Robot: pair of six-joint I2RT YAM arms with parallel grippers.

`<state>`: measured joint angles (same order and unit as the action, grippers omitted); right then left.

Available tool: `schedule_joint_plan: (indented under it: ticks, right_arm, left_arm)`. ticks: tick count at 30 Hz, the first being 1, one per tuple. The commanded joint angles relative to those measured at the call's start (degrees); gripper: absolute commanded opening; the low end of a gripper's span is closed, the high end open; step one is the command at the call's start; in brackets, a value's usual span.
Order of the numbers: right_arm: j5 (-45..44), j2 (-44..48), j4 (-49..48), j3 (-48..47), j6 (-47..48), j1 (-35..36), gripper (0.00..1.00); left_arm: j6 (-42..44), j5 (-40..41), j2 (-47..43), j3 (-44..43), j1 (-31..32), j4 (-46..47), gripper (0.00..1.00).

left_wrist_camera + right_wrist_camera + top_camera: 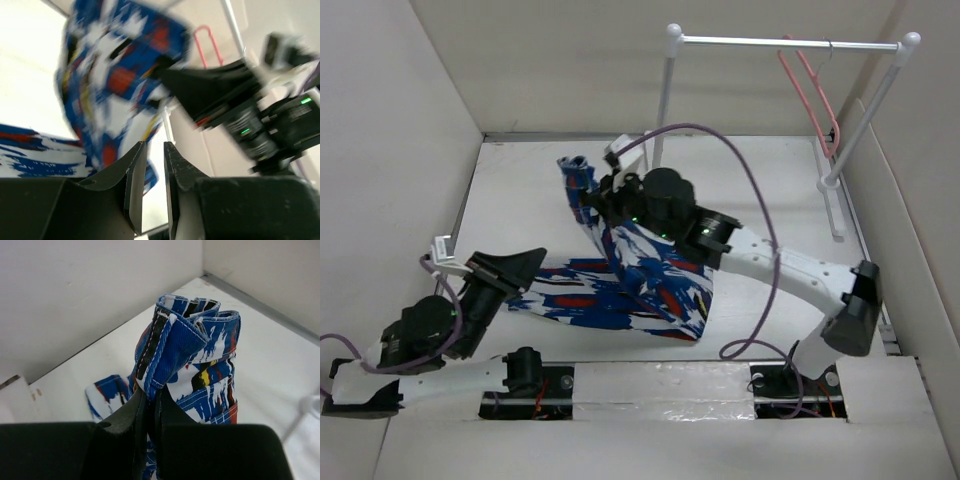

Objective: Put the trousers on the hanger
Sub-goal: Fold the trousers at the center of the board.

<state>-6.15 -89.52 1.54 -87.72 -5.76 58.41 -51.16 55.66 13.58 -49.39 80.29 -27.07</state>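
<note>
The right hand (149, 396) is closed on the trousers (640, 270), its two fingers pinching a bunched fold of the blue, splashed fabric. From its wrist view, the gripped bundle stands straight up from the fingertips. Hemmed edges are stacked at the top, and a small loose end lies past the fingers to their left, lower down on the bench (520, 200). In the top view, this hand holds its piece lifted clear of the bench. From the grip the cloth drops steeply beneath the hand and wrist, then spreads flat under the forearm and toward the left arm.

The left hand (155, 150) is raised well above the bench. Its fingers are close together with a slim gap showing and nothing between them. Seen from its wrist, the raised fabric hangs ahead of and above the fingertips, slightly to their left, blurred. The flat part lies off to the left. In the top view its tips are just at the near edge of the spread cloth; whether they touch it I cannot tell.

The hanger (802, 100) hangs by its hook from the rail (790, 42) of the rack, well apart from both hands, beyond the right hand and off to its right. No cloth is on it.
</note>
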Motion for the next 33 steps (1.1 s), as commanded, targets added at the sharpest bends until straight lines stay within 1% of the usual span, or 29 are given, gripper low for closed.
schedule_joint_plan:
  ticks: [1,2,4,5,6,7,8,9,11,13,14,15,16,17,18,19,20,21,22,23,25,26,27,28,29,30,31,32,33]
  right_arm:
    - [1.75,-6.35,-11.12,-6.57,0.84,5.11,0.00]
    - [2.45,-12.03,-11.12,-10.06,0.66,6.18,0.00]
    - [5.43,-18.12,-10.86,-14.38,0.66,9.33,0.00]
    - [5.71,-24.24,-8.86,-19.54,0.57,10.31,0.00]
    - [7.19,-26.83,-7.53,-21.94,0.49,11.19,0.03]
    - [8.08,-28.85,-6.82,-23.53,0.49,12.07,0.09]
    - [8.87,-31.05,-6.64,-24.68,0.49,13.38,0.34]
    - [8.53,-31.24,-6.64,-24.25,0.22,13.39,0.48]
    - [7.48,-29.94,-7.16,-21.89,-0.13,13.92,0.71]
    - [6.42,-24.50,-8.91,-14.26,-0.22,12.70,0.77]
    - [4.24,-22.13,-10.58,-11.01,-0.65,12.17,0.82]
    - [3.78,-19.67,-11.55,-7.67,-0.92,10.51,0.82]
    - [3.34,-14.34,-12.60,-0.42,-1.27,9.62,0.82]
    - [2.99,-11.50,-15.05,3.66,-1.97,8.66,0.82]
    - [2.64,-8.69,-15.95,7.44,-2.41,7.69,0.81]
    - [2.38,-3.09,-16.56,14.87,-2.94,5.42,0.79]
    - [1.85,-0.16,-17.79,18.69,-3.29,4.53,0.63]
    - [1.32,2.74,-18.06,22.38,-3.47,3.47,0.44]
    - [0.36,5.55,-17.54,25.90,-3.99,1.64,0.18]
    - [-1.91,11.06,-16.06,32.37,-4.17,0.83,0.00]
    - [-3.07,15.93,-13.86,38.21,-4.70,-1.10,0.00]
    - [-2.99,20.13,-11.93,43.63,-5.48,-2.94,0.00]
    - [-2.64,21.91,-11.04,46.04,-5.93,-3.74,0.08]
    - [-2.38,23.49,-10.08,48.06,-6.54,-4.53,0.25]
    - [-0.89,24.81,-8.50,49.91,-6.72,-5.06,0.56]
    - [-0.62,26.48,-7.35,52.45,-6.98,-5.59,0.67]
    - [-0.53,27.02,-6.47,53.44,-7.33,-5.59,0.74]
    - [-0.09,27.11,-4.98,54.23,-7.95,-5.59,0.83]
    - [0.61,26.94,-5.23,55.98,-8.30,-5.59,0.85]
  left_arm:
    - [0.34,6.39,-3.56,-5.53,0.13,-8.44,0.18]
    - [1.14,7.18,-3.74,-6.42,0.13,-8.35,0.18]
    - [2.63,7.97,-3.22,-8.17,0.13,-8.61,0.18]
    - [3.08,8.58,-2.78,-8.62,0.13,-8.61,0.18]
    - [3.34,8.76,-1.56,-8.97,0.13,-8.87,0.18]
    - [3.52,9.11,-0.76,-9.76,0.13,-9.05,0.19]
    - [3.52,9.46,0.81,-10.20,0.13,-9.92,0.21]
    - [3.43,9.56,1.70,-10.64,0.13,-10.45,0.22]
    - [3.17,9.64,3.20,-11.70,0.13,-11.68,0.28]
    - [3.26,9.56,5.13,-11.61,0.13,-11.87,0.31]
    - [3.34,9.56,5.66,-11.35,0.13,-11.87,0.32]
    - [3.34,9.47,6.88,-11.00,0.13,-11.69,0.32]
    - [3.43,9.47,7.50,-10.47,0.13,-10.99,0.33]
    - [3.61,9.29,8.12,-10.21,0.13,-10.46,0.33]
    - [4.39,9.12,9.69,-9.86,0.13,-9.76,0.34]
    - [4.83,8.86,10.49,-9.16,0.13,-9.06,0.34]
    - [5.45,8.07,11.28,-8.63,0.13,-7.05,0.34]
    - [5.89,7.71,13.20,-8.01,0.13,-6.07,0.34]
    - [5.81,7.36,14.35,-6.44,0.13,-4.32,0.34]
    - [5.80,6.14,15.41,-5.38,0.13,-3.00,0.35]
    - [7.12,4.64,19.54,-1.96,0.13,2.43,0.36]
    - [7.21,3.42,21.20,-1.07,0.13,3.77,0.36]
    - [7.12,2.97,25.31,-0.37,-0.48,5.34,0.36]
    - [7.21,2.53,27.53,0.34,-0.49,7.62,0.36]
    - [7.21,2.00,29.55,0.52,-1.01,8.78,0.36]
    - [7.56,1.39,33.57,0.69,-1.54,10.18,0.36]
    - [8.61,0.16,35.44,1.39,-2.41,14.55,0.35]
    - [11.05,-5.07,36.94,1.92,-5.99,16.76,0.34]
    - [11.77,-8.95,39.65,2.62,-8.46,19.05,0.33]
